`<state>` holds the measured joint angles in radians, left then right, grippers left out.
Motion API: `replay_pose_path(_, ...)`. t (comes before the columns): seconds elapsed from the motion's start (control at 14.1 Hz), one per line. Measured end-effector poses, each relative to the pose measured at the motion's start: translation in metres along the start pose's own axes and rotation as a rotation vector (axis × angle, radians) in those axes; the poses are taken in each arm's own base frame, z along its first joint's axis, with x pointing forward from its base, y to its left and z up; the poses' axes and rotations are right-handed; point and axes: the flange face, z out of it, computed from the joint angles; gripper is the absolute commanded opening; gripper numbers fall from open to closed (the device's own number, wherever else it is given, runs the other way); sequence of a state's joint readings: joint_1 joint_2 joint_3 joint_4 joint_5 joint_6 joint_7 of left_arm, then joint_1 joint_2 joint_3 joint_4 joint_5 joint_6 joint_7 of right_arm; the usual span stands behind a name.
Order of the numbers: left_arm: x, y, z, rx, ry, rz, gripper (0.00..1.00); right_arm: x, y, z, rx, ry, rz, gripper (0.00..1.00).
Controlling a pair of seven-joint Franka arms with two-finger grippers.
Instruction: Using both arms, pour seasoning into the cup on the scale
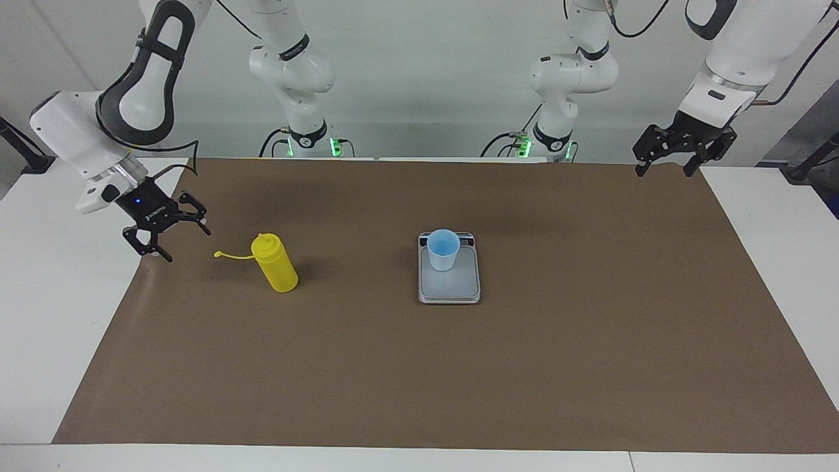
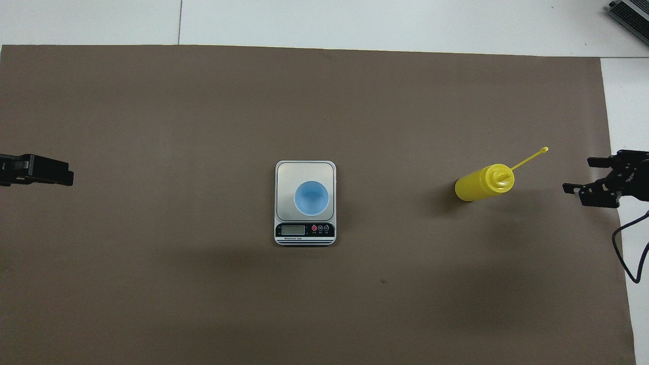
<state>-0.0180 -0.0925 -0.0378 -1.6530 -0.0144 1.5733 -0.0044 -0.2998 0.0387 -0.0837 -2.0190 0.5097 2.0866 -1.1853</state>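
The yellow seasoning bottle (image 1: 275,263) stands upright on the brown mat toward the right arm's end, its cap strap sticking out sideways; it also shows in the overhead view (image 2: 481,183). The pale blue cup (image 1: 443,250) (image 2: 311,198) stands on the silver-grey scale (image 1: 452,288) (image 2: 304,230) at mid-table, on the part of the plate next to the display. My right gripper (image 1: 188,244) (image 2: 577,175) is open and empty, raised over the mat's edge, apart from the bottle. My left gripper (image 1: 662,174) (image 2: 61,175) is open and empty and waits over the mat's edge at the left arm's end.
The brown mat (image 1: 524,360) covers most of the white table (image 1: 46,314). A black cable (image 2: 626,253) hangs from the right wrist over the mat's edge.
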Motion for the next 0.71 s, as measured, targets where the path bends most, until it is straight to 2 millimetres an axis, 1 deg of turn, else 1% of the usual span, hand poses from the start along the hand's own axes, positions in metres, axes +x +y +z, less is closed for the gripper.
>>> replay_pose_path(0.21,0.000,0.000,0.000,0.000,0.000,0.000,1.00,0.036,-0.034,-0.030,-0.062,-0.086,0.207,1.00)
replay_pose_path(0.35,0.000,0.000,0.000,0.000,0.000,0.000,1.00,0.060,-0.055,-0.045,-0.093,-0.105,0.377,1.00)
replay_pose_path(0.49,0.000,0.000,0.000,0.000,0.000,0.000,1.00,0.077,-0.070,-0.056,-0.124,-0.114,0.520,1.00)
replay_pose_path(0.71,0.000,0.000,0.000,0.000,0.000,0.000,1.00,0.101,-0.090,-0.072,-0.245,-0.160,0.611,1.00)
